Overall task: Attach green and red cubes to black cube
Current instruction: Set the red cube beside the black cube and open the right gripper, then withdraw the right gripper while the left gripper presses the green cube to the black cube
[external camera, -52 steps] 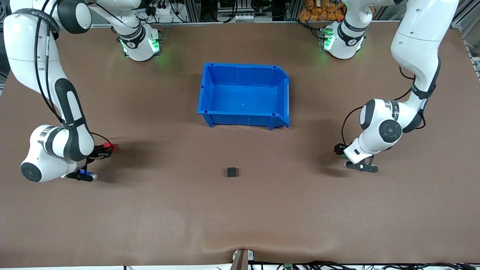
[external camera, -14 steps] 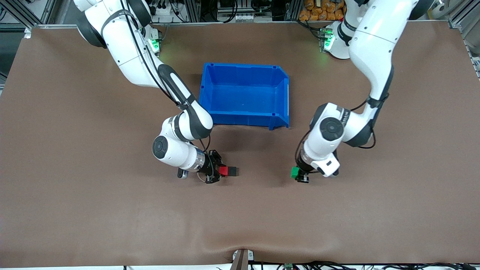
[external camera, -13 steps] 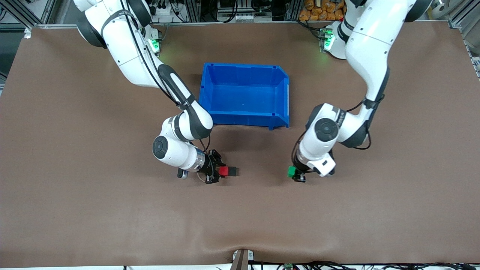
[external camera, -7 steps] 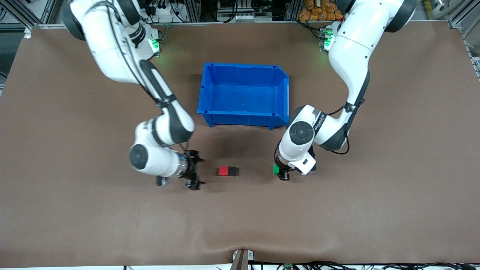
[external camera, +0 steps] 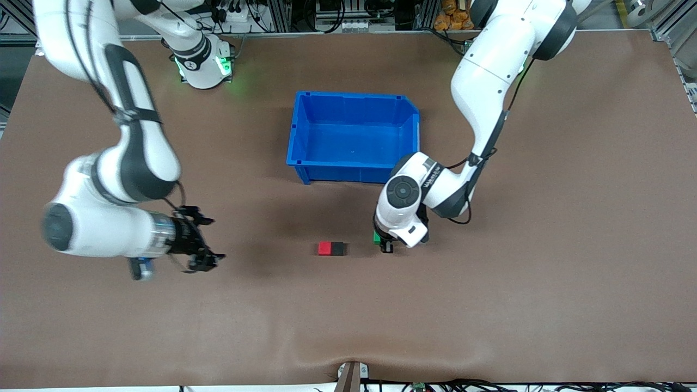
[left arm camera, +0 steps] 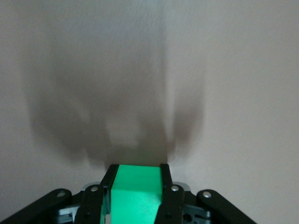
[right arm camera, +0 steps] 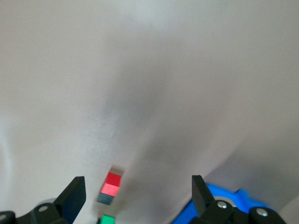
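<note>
On the table the red cube lies flush against the black cube, the red one toward the right arm's end. The pair also shows in the right wrist view, red cube and black cube. My left gripper is shut on the green cube, low over the table a short gap from the black cube, toward the left arm's end. In the left wrist view the green cube fills the space between the fingers. My right gripper is open and empty, well away toward the right arm's end.
A blue bin with nothing in it stands farther from the front camera than the cubes. Its corner shows in the right wrist view. Brown table mat lies all around.
My right gripper opened, left the red cube against the black cube and drew back toward the right arm's end. My left gripper carried the green cube closer to the black cube.
</note>
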`<state>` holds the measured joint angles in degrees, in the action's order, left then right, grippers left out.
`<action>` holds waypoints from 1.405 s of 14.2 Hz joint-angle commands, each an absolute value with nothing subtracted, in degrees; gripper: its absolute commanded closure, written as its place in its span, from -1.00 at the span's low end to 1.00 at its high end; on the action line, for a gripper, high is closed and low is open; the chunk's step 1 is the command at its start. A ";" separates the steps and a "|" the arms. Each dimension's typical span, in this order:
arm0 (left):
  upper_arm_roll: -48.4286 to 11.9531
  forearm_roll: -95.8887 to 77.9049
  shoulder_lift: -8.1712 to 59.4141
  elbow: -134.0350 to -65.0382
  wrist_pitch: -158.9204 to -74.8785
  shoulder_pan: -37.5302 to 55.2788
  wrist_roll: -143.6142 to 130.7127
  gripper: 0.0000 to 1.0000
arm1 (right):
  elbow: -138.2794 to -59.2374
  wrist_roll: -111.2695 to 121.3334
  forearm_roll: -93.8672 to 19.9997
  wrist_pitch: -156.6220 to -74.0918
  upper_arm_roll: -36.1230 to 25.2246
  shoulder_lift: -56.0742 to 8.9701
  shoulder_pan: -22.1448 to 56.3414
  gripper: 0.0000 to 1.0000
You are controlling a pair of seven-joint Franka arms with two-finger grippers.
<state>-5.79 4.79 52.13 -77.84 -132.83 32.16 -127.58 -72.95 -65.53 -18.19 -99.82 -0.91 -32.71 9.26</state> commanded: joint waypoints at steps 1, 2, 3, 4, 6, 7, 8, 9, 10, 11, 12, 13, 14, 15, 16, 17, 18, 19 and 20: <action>-5.71 4.04 54.04 -73.31 -131.22 33.05 -128.15 1.00 | -74.44 -53.83 -14.42 -98.09 -0.26 -26.47 7.66 -1.00; -5.54 4.04 55.27 -72.00 -131.31 34.09 -128.06 1.00 | -74.36 -50.66 -13.81 -96.52 -0.44 -25.41 7.12 -1.00; -5.19 4.04 56.59 -70.85 -131.31 35.15 -128.06 1.00 | -74.36 -47.41 -12.75 -95.37 -0.35 -24.70 6.42 -1.00; -5.10 4.04 57.38 -69.97 -131.57 35.77 -128.06 1.00 | -74.36 -44.85 -10.39 -94.58 0.00 -24.35 6.42 -1.00; -5.18 4.04 57.66 -69.79 -132.10 35.86 -127.97 1.00 | -73.22 -42.72 -6.43 -94.48 2.44 -23.39 5.11 -1.00; -5.27 4.04 57.66 -69.70 -133.06 35.95 -128.06 1.00 | -72.86 -42.28 -5.11 -94.66 4.20 -23.29 3.62 -1.00; -5.36 4.04 57.66 -69.70 -133.94 35.95 -128.14 1.00 | -70.69 -40.88 -4.05 -94.14 5.18 -23.38 3.17 -1.00; -5.45 4.04 57.66 -69.52 -134.99 35.95 -128.23 1.00 | -67.71 -39.13 -3.87 -91.78 5.10 -23.20 3.16 -1.00; -5.36 4.04 57.74 -69.52 -136.48 35.95 -128.32 1.00 | -64.02 -37.20 -3.69 -87.93 4.84 -23.38 2.90 -1.00; -5.36 4.04 57.74 -69.52 -138.15 35.95 -129.10 1.00 | -61.64 -34.65 -3.34 -84.58 4.57 -23.29 2.73 -1.00; -5.27 4.04 57.92 -69.26 -139.99 35.95 -129.72 1.00 | -61.35 -32.80 -2.90 -82.20 4.40 -22.86 1.94 -1.00; -5.27 4.04 58.35 -68.65 -140.97 35.95 -129.90 1.00 | -61.35 -31.83 -4.12 -80.26 4.22 -21.46 0.63 -1.00; -5.27 4.04 58.71 -67.86 -141.41 35.86 -129.90 1.00 | -61.43 -31.12 -4.57 -77.55 3.96 -19.79 0.01 -1.00; -5.27 4.04 59.06 -67.50 -141.76 35.86 -129.90 1.00 | -61.70 -30.42 -4.66 -75.69 3.17 -18.38 -0.26 -1.00; -5.27 4.04 59.15 -67.50 -142.38 35.86 -129.99 1.00 | -62.31 -29.63 -4.31 -75.50 1.34 -17.59 0.17 -1.00; -5.19 4.04 59.24 -67.50 -142.99 35.77 -130.43 1.00 | -62.75 -27.36 -3.96 -75.50 0.62 -16.45 0.44 -1.00; -4.75 4.04 59.33 -67.41 -143.35 35.86 -130.86 1.00 | -63.80 -22.11 -3.52 -75.32 0.27 -14.96 0.27 -1.00; -4.40 4.04 59.41 -67.41 -143.87 35.95 -131.04 1.00 | -66.24 -16.32 -2.65 -75.41 -0.87 -12.77 0.18 -1.00; -4.39 4.04 60.11 -67.15 -143.88 35.95 -131.22 1.00 | -69.49 -11.74 -2.64 -76.11 -2.97 -10.13 0.26 -1.00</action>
